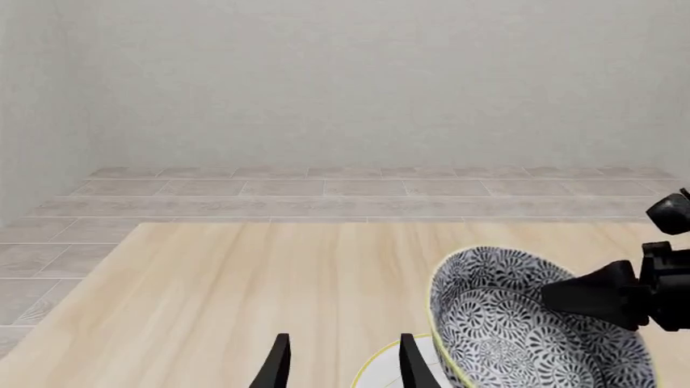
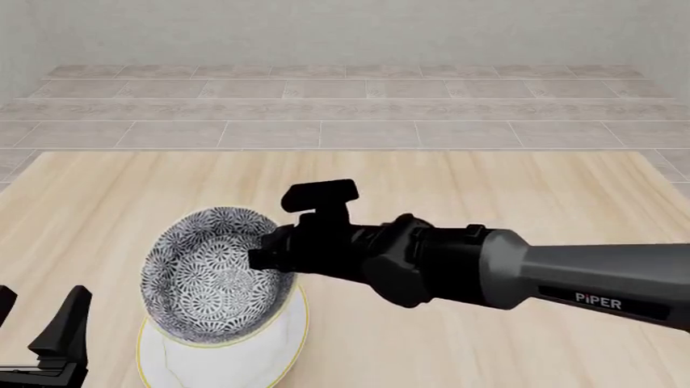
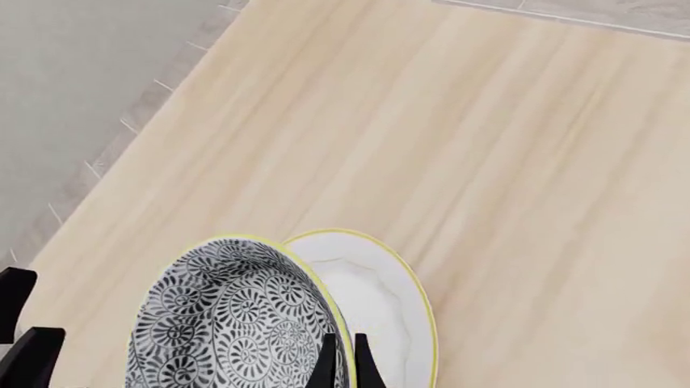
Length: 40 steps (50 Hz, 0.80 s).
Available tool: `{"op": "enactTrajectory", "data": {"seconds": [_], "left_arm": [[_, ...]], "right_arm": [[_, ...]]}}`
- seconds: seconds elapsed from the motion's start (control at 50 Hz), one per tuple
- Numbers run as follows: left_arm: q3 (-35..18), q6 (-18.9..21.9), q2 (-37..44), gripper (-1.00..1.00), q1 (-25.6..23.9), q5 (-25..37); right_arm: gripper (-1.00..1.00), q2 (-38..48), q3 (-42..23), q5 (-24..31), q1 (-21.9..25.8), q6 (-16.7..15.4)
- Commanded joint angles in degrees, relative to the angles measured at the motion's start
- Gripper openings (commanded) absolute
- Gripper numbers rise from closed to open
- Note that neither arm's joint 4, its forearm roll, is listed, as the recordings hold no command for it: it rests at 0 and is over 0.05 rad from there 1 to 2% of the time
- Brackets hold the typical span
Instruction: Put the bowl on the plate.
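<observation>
The bowl [image 2: 210, 271], patterned in dark grey and white, hangs tilted on its side over the white yellow-rimmed plate [image 2: 232, 360]. My right gripper [image 2: 264, 257] is shut on the bowl's rim. In the right wrist view its fingers [image 3: 328, 362] pinch the rim of the bowl [image 3: 226, 315], with the plate [image 3: 377, 299] just behind. Whether the bowl's low edge touches the plate I cannot tell. My left gripper [image 2: 38, 314] stands open and empty to the left of the plate. The left wrist view shows the left gripper [image 1: 342, 364], the bowl [image 1: 518, 323] and a sliver of plate [image 1: 380, 370].
The wooden table [image 2: 518, 194] stretches ahead and to the right, ending at a tiled floor [image 2: 345, 113] and a grey wall. The right arm [image 2: 561, 275] crosses the table from the right.
</observation>
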Motion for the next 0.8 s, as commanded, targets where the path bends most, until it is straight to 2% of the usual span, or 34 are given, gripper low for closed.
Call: {"op": "enactTrajectory", "data": {"seconds": [0.02, 0.8], "left_arm": [[0.0, 0.0, 0.0, 1.00, 0.0, 0.0], [0.0, 0.0, 0.0, 1.00, 0.0, 0.0]], "right_arm": [[-1.00, 0.7, -0.5, -0.4, 0.5, 0.4], [-1.00, 3.2, -0.3, -2.4, 1.3, 1.1]]}}
